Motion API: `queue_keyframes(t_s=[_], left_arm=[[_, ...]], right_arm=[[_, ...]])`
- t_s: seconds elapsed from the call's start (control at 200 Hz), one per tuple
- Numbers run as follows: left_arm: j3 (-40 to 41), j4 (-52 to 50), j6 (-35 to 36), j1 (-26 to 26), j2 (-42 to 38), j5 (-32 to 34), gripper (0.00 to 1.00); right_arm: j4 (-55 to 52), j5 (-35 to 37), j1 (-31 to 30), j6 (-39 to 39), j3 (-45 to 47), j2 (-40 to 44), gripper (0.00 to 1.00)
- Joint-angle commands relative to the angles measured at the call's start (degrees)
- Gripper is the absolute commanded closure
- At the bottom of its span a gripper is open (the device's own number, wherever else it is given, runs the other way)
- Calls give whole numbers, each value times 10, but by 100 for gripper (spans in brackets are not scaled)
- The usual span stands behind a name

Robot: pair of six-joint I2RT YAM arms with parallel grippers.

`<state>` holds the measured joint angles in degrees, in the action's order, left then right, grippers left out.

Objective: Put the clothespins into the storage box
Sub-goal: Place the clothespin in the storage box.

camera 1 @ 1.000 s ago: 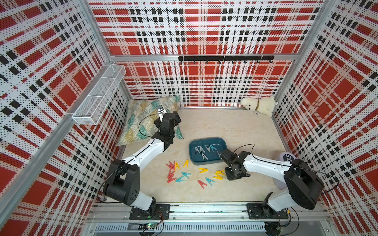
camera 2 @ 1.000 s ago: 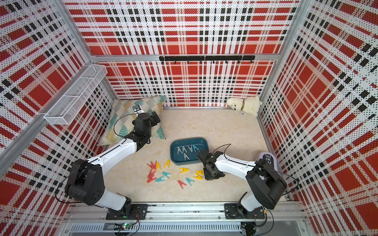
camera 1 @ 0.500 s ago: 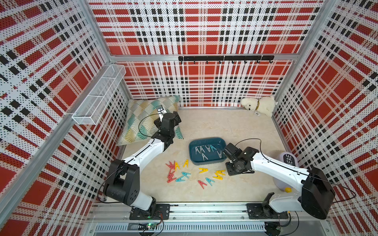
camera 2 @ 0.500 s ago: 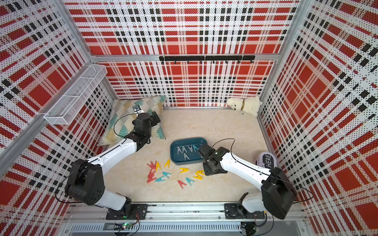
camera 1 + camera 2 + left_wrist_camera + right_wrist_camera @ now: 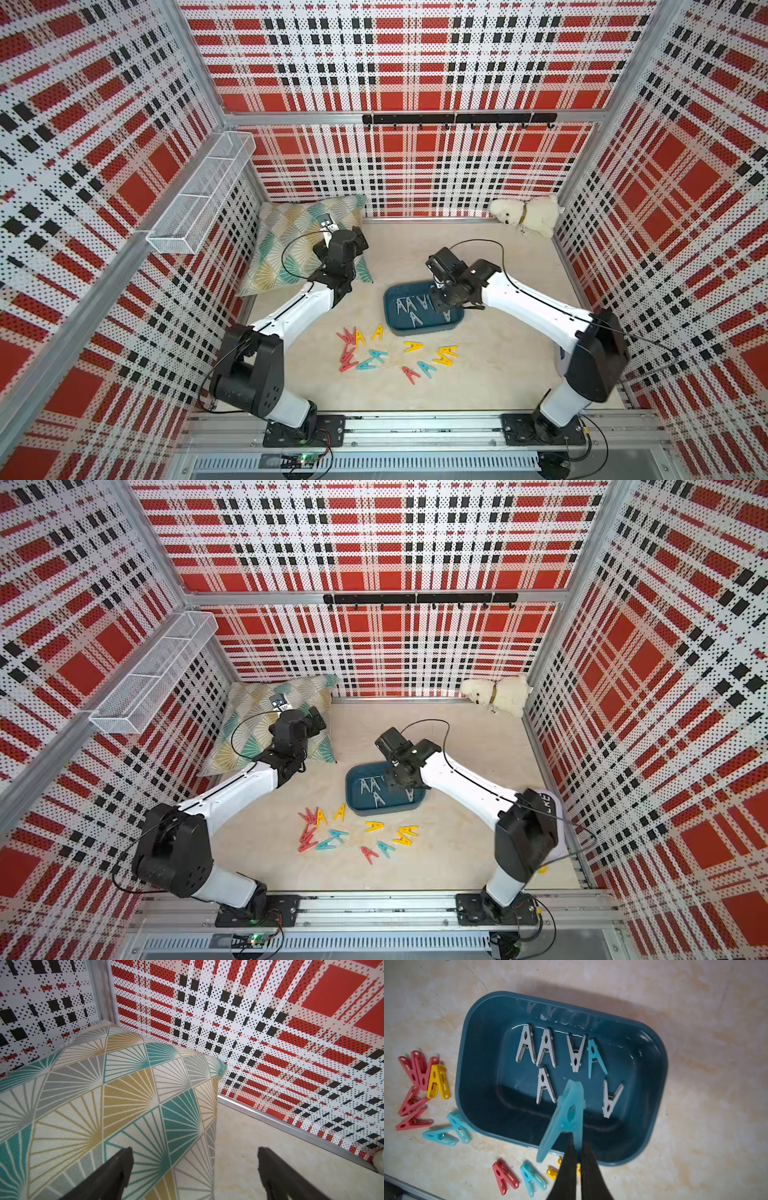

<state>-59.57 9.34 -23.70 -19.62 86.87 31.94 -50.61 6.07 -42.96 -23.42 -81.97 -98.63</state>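
Observation:
The dark teal storage box (image 5: 390,320) (image 5: 353,801) sits mid-floor and holds several grey clothespins (image 5: 526,1046) and a teal one (image 5: 596,1057). My right gripper (image 5: 577,1147) (image 5: 438,301) hangs over the box's right part. It is shut on one leg of a teal clothespin (image 5: 566,1113), which dangles above the box floor. Loose clothespins lie in front of the box: red ones (image 5: 347,357), yellow ones (image 5: 413,345) and teal ones (image 5: 426,368). My left gripper (image 5: 193,1153) (image 5: 358,237) is open and empty over the pillow's corner, far from the pins.
A patterned pillow (image 5: 299,241) leans in the back left corner. A white plush toy (image 5: 525,214) lies at the back right. A white wire basket (image 5: 199,203) hangs on the left wall and a black hook rail (image 5: 457,119) on the back wall.
My right arm has risen from the floor near the yellow pins and swung back over the box, carrying the teal clothespin. The left arm has not moved.

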Motion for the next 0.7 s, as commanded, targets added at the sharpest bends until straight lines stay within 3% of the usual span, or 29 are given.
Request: queue_keyframes(t_s=[0.0, 0.301, 0.696], left_arm=[[-12, -5, 9, -1, -8, 2, 1], [-2, -3, 6, -1, -11, 4, 1], [-3, -4, 9, -1, -10, 10, 1]], right_arm=[[16, -21, 0, 37, -17, -51, 90], [54, -60, -5, 51, 3, -114, 90], [43, -38, -5, 63, 8, -160, 89]])
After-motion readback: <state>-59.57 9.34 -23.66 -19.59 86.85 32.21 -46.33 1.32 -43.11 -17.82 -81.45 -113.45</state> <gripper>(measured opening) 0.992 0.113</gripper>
